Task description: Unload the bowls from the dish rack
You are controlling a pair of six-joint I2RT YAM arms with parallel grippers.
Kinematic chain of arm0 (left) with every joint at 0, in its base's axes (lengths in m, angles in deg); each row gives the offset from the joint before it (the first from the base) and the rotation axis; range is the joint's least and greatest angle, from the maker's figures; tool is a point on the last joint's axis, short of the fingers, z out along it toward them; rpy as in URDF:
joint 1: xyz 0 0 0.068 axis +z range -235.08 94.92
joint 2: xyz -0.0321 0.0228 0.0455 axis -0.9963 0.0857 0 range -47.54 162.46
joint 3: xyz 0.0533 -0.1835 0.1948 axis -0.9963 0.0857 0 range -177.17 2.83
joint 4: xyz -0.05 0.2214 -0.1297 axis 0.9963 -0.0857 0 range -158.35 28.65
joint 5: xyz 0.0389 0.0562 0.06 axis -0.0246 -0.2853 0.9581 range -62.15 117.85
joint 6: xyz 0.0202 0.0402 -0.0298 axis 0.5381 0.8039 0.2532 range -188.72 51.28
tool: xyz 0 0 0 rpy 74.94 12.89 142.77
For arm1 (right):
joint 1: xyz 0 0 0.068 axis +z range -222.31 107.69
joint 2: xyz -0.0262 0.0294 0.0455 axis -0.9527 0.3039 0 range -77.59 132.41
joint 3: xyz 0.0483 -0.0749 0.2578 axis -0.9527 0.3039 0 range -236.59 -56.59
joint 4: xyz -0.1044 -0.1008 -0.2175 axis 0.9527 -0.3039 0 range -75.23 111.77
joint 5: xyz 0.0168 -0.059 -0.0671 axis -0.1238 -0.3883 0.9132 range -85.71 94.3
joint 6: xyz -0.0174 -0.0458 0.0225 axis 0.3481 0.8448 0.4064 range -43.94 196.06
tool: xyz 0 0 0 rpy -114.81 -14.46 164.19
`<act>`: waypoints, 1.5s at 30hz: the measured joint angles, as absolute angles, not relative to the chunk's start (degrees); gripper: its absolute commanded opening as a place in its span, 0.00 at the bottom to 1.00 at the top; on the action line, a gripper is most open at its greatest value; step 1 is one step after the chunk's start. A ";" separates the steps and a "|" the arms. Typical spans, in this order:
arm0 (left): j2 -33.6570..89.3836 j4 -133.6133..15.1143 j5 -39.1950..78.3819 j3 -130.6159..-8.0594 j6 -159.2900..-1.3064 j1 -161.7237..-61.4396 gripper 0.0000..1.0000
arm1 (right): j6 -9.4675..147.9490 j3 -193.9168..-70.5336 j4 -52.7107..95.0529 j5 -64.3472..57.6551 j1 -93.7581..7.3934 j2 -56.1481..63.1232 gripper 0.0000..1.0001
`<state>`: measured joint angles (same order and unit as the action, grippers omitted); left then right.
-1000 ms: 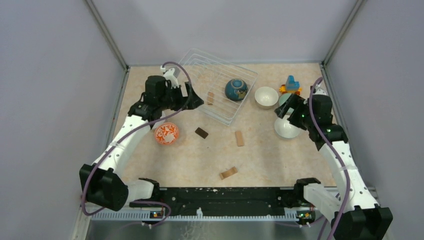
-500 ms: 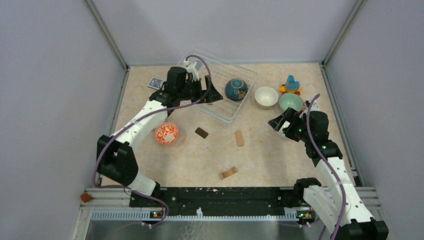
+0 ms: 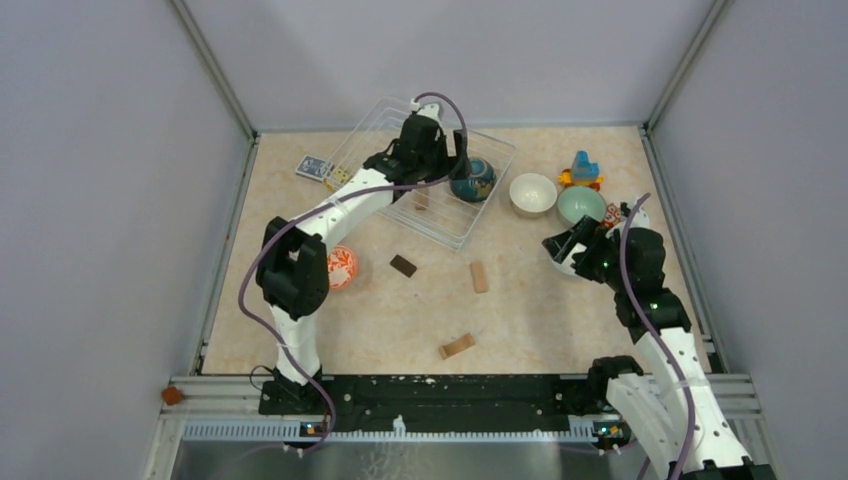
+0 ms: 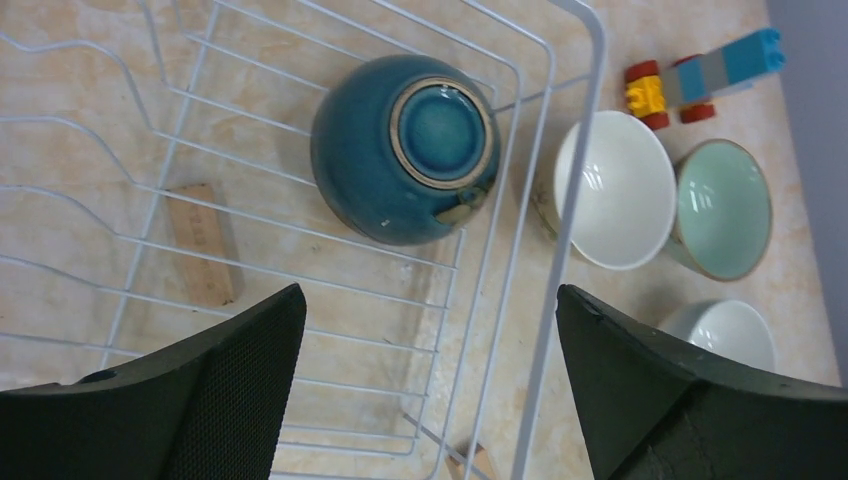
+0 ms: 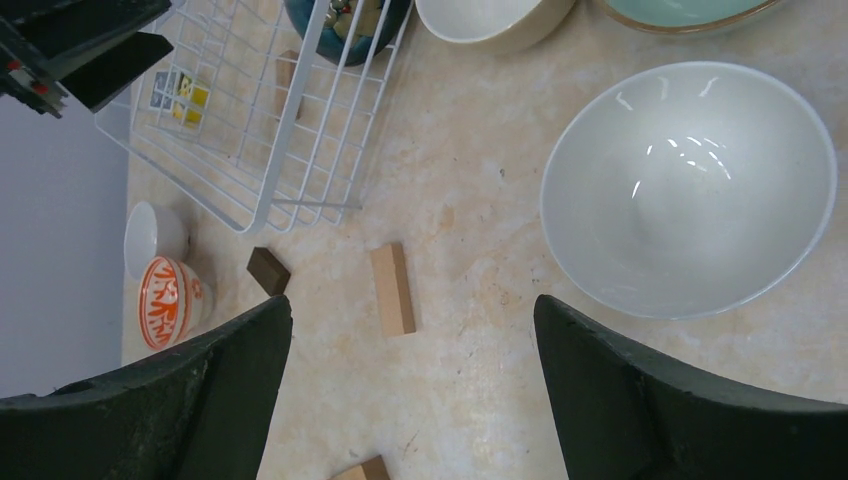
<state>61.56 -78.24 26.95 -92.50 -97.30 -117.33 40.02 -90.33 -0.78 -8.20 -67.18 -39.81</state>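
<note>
A mottled beige tabletop (image 3: 560, 320) is boxed in by plain grey walls (image 3: 450, 50). The dish rack (image 3: 445, 220) lies far and left of centre, with a dark blue bowl (image 4: 400, 160) upside down at its right end. The left gripper (image 4: 430, 300) hovers near it, jaws wide and empty. The right gripper (image 5: 412, 305), also wide, hangs over the tabletop beside a white bowl (image 5: 690, 190) on the right.
</note>
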 measured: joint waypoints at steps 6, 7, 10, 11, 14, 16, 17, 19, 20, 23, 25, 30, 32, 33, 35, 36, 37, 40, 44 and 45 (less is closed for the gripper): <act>69.10 -79.02 31.19 -98.81 -97.91 -117.33 0.96 | 40.44 -90.33 -0.49 -6.67 -67.18 -40.40 0.90; 70.41 -79.09 31.49 -100.08 -98.08 -117.31 0.95 | 40.57 -90.33 -0.47 -6.38 -67.18 -40.40 0.90; 73.27 -78.96 32.02 -102.31 -98.89 -117.31 0.92 | 41.18 -90.33 -0.36 -5.86 -67.18 -40.43 0.90; 74.01 -78.96 32.06 -102.53 -99.15 -117.31 0.91 | 41.36 -90.33 -0.19 -5.86 -67.18 -40.43 0.90; 75.85 -78.94 32.43 -102.73 -100.01 -117.33 0.89 | 41.55 -90.33 0.60 -5.86 -67.18 -40.43 0.90; 76.86 -78.94 32.94 -102.73 -100.36 -117.33 0.87 | 41.58 -90.31 1.34 -5.86 -67.18 -40.43 0.90; 77.23 -78.94 33.18 -102.73 -100.44 -117.33 0.86 | 41.58 -90.31 1.69 -5.86 -67.18 -40.43 0.90; 77.75 -78.74 33.55 -102.73 -100.62 -117.31 0.85 | 41.58 -90.22 2.54 -5.86 -67.18 -40.45 0.90; 77.99 -78.54 33.59 -102.73 -100.64 -117.31 0.84 | 41.58 -90.04 2.98 -5.84 -67.18 -40.47 0.90; 78.60 -77.67 33.77 -102.73 -100.99 -117.31 0.81 | 41.58 -89.37 3.75 -5.75 -67.18 -40.49 0.90; 78.93 -77.60 33.66 -102.70 -101.19 -117.11 0.78 | 41.58 -88.91 3.90 -5.68 -67.18 -40.47 0.90; 79.11 -75.07 31.82 -101.35 -101.67 -116.59 0.67 | 41.58 -88.82 3.83 -5.66 -67.18 -40.51 0.90; 79.06 -73.58 31.21 -100.21 -101.56 -116.44 0.61 | 41.58 -88.82 3.83 -5.66 -67.18 -40.58 0.90; 79.06 -73.21 30.84 -99.32 -101.38 -116.33 0.60 | 41.58 -88.82 3.81 -5.66 -67.18 -40.69 0.90; 79.06 -72.93 30.20 -97.66 -101.19 -116.09 0.59 | 41.58 -88.82 3.83 -5.66 -67.18 -41.06 0.90; 79.06 -72.99 30.16 -96.76 -101.10 -115.98 0.60 | 41.55 -88.82 3.81 -5.66 -67.18 -41.19 0.90; 79.06 -73.04 30.03 -95.99 -101.12 -115.85 0.60 | 41.55 -88.82 3.83 -5.66 -67.18 -41.23 0.90; 79.04 -72.93 30.01 -93.85 -101.19 -115.63 0.67 | 41.53 -88.82 3.83 -5.66 -67.18 -41.28 0.90; 78.63 -71.64 29.46 -93.59 -101.58 -115.50 0.77 | 41.51 -88.82 3.85 -5.66 -67.18 -41.28 0.90; 78.47 -71.51 29.18 -93.72 -101.78 -115.47 0.80 | 41.51 -88.82 3.88 -5.66 -67.18 -41.28 0.90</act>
<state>78.47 -71.51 29.18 -93.72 -101.78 -115.47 41.51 -88.82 3.88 -5.66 -67.18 -41.28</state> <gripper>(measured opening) 0.743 0.900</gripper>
